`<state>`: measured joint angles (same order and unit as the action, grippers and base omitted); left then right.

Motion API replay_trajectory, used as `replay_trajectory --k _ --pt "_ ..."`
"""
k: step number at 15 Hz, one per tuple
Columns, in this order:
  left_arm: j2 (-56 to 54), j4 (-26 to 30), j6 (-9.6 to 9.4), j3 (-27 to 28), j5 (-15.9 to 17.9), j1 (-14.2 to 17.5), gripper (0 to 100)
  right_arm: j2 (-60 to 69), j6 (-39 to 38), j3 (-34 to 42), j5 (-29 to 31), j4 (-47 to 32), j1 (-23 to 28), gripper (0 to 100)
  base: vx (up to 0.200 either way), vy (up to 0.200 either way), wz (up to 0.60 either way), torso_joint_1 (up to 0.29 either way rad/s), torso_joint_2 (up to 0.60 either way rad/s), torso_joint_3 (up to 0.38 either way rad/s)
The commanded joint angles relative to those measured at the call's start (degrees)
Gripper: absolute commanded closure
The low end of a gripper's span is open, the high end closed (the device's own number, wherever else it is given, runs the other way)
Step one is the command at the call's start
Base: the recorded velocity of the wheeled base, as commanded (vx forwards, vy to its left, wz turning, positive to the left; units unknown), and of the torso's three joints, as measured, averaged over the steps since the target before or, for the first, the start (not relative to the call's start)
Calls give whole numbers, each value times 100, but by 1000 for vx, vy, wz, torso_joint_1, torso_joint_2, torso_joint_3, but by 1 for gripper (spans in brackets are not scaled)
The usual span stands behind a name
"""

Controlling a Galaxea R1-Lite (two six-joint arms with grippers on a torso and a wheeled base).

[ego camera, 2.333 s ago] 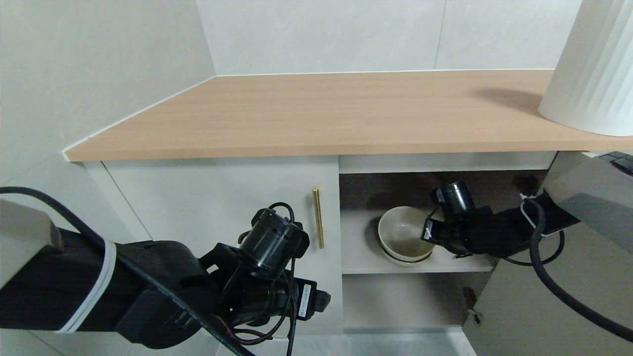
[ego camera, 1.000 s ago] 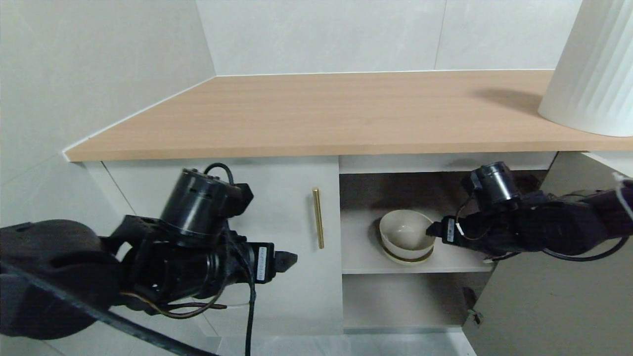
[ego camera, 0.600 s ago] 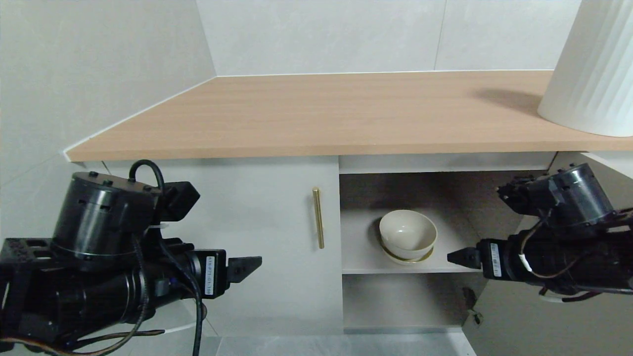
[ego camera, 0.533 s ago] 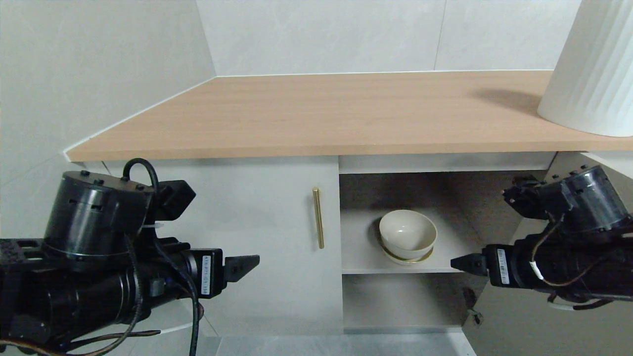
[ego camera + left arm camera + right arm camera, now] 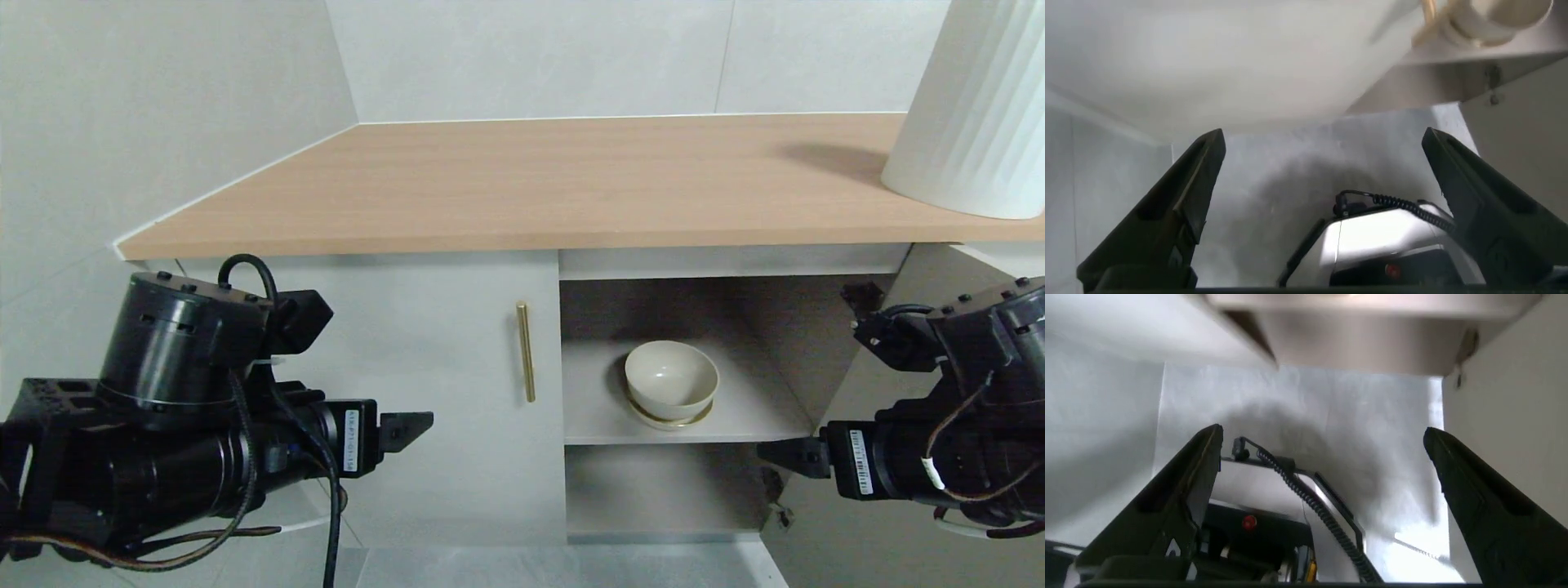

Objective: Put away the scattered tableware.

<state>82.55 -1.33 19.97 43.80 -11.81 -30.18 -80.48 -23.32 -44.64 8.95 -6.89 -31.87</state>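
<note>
- Cream bowl [image 5: 671, 380] sits toward the front edge of the cabinet shelf [image 5: 588, 408], seemingly on a small plate [image 5: 665, 423].
- Left gripper [image 5: 406, 429] hovers before the closed door [image 5: 424, 343], fingers spread, empty.
- Right gripper [image 5: 782, 453] hangs off the shelf's right front corner, likewise spread and empty.

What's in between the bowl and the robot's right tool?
Nothing stands there. In the head view, only bare shelf and its front edge separate the bowl from the right tool.
</note>
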Motion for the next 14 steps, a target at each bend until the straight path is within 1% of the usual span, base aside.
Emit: replay_trajectory --k 1,13,14 --pt "85 1 -2 6 -23 -14 0 -20 3 26 2 3 -4 0 -200 0 0 -2 2 -2" --pt "103 1 -2 -12 -49 -49 0 -29 47 43 2 -6 -4 0 -200 0 0 3 1 2" --pt "103 1 -2 -12 -49 -49 0 -29 47 43 2 -6 -4 0 0 0 0 0 0 0"
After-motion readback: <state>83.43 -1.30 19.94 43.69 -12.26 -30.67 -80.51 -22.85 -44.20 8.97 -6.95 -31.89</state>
